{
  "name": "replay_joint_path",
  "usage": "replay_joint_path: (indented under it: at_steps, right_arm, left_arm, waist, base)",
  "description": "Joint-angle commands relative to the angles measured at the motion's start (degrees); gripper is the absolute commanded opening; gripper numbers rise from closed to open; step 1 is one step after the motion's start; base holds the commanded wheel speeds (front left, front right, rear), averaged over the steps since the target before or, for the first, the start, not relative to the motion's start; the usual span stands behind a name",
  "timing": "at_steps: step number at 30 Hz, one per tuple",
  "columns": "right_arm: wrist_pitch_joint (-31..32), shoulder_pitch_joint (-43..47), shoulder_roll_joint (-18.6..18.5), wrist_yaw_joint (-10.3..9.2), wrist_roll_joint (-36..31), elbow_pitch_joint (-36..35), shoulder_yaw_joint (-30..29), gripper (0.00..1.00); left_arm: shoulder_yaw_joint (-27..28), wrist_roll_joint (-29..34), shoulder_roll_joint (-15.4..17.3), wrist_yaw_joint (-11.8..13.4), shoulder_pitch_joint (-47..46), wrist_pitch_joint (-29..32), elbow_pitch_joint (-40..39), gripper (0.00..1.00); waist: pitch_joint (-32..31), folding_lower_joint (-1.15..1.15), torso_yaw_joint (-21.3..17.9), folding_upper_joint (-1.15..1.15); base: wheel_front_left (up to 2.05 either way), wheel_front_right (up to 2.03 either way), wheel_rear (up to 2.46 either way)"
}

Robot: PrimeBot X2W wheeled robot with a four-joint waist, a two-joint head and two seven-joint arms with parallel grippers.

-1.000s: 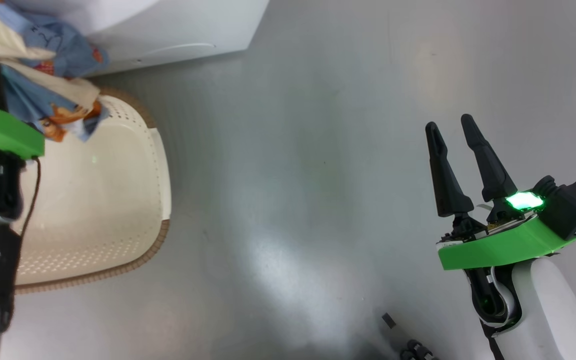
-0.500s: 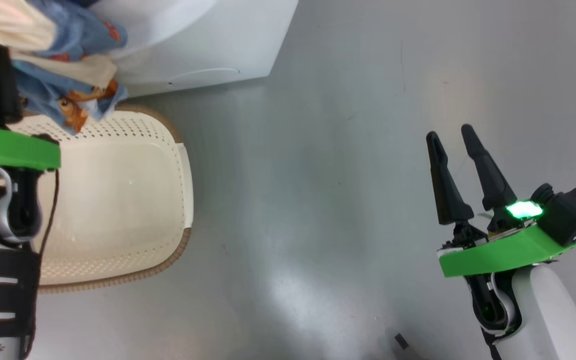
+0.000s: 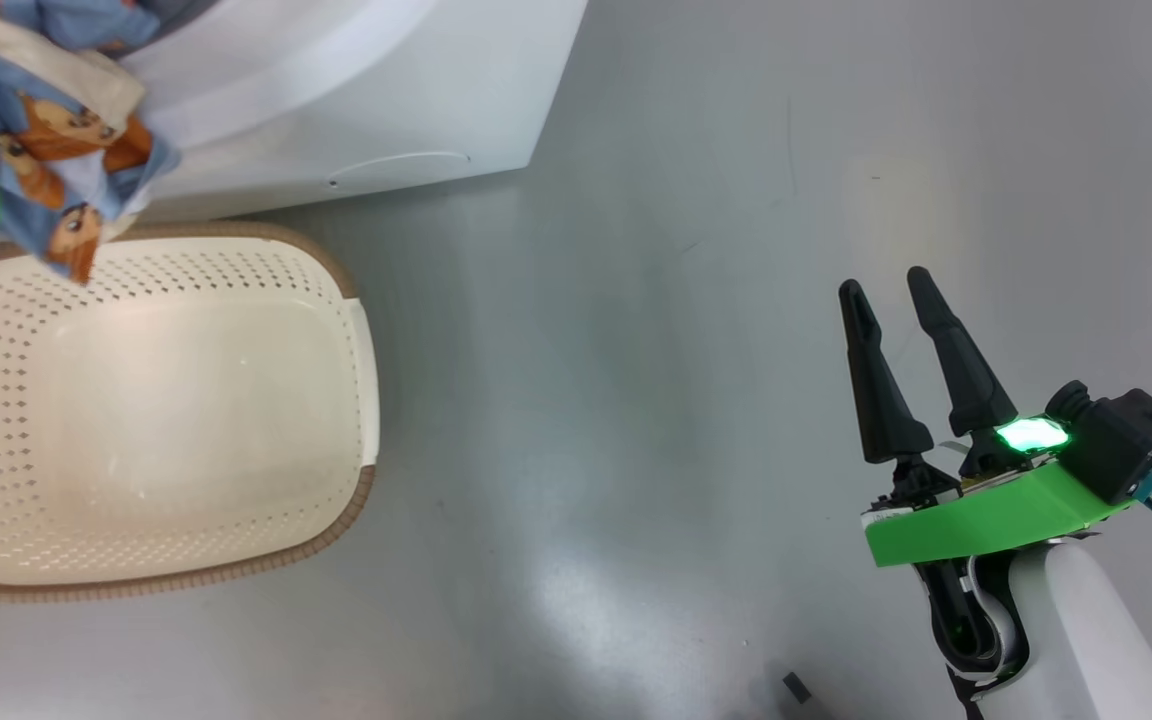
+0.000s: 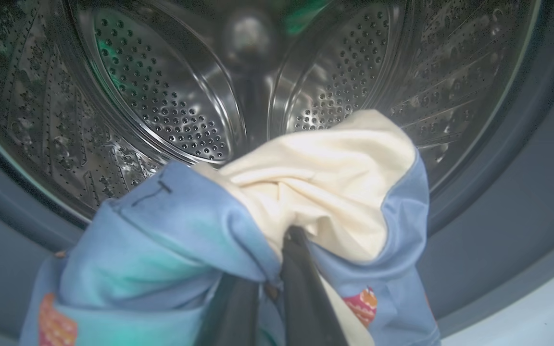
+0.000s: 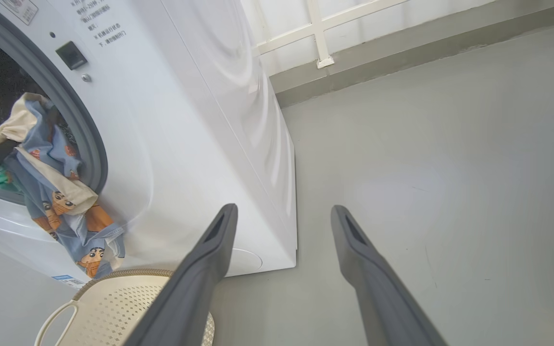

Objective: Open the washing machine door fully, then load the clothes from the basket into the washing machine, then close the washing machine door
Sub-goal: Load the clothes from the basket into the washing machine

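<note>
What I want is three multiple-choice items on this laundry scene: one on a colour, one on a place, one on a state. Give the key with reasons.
1. What colour is the woven-look rim of the basket?
A. brown
B. blue
C. black

2. Where are the clothes?
A. lying in the basket
B. at the drum mouth of the washing machine
C. spread on the floor

3. What state is the right gripper in?
A. open and empty
B. shut on the clothes
C. shut on a basket handle

Key:
1 A: the head view shows a brown band round the cream basket.
2 B: the left gripper is shut on them right in front of the steel drum, with part of the fabric hanging down the machine's front.
3 A: its fingers stand apart above the floor with nothing between them.
</note>
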Motion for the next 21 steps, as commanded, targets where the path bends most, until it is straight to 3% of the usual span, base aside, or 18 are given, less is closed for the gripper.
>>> replay_joint_path:
  at_steps: [1, 10, 16, 21]
  right_arm:
    - [-0.3, 1.4, 0.3, 0.16, 0.7, -1.1, 1.0, 1.0]
    - [-0.3, 0.8, 1.5, 0.16, 1.1, -1.0, 1.7, 1.0]
    - [-0.3, 0.3, 2.0, 0.16, 1.2, -1.1, 2.1, 1.0]
    - [-0.3, -0.1, 2.4, 0.16, 1.3, -1.0, 2.3, 1.0]
  left_arm:
    - [0.1, 0.3, 3.5, -0.1, -2.9, -0.3, 1.5, 0.0]
    - [-6.8, 1.9, 6.4, -0.1, -18.5, -0.3, 18.2, 0.0]
    - [-2.8, 7.6, 7.5, 1.3, -25.5, -0.3, 13.1, 0.0]
    - [1.1, 12.9, 6.5, 1.7, -24.5, -0.3, 8.1, 0.0]
  waist:
    - [0.3, 0.0, -0.5, 0.0]
    - [1.2, 0.0, -3.0, 0.0]
    - [2.4, 0.0, -4.3, 0.0]
    - [2.9, 0.0, -5.0, 0.0]
  base:
    - [0.0, 0.0, 0.0]
    - [0.0, 0.0, 0.0]
    - [0.0, 0.0, 0.0]
    - [0.0, 0.0, 0.0]
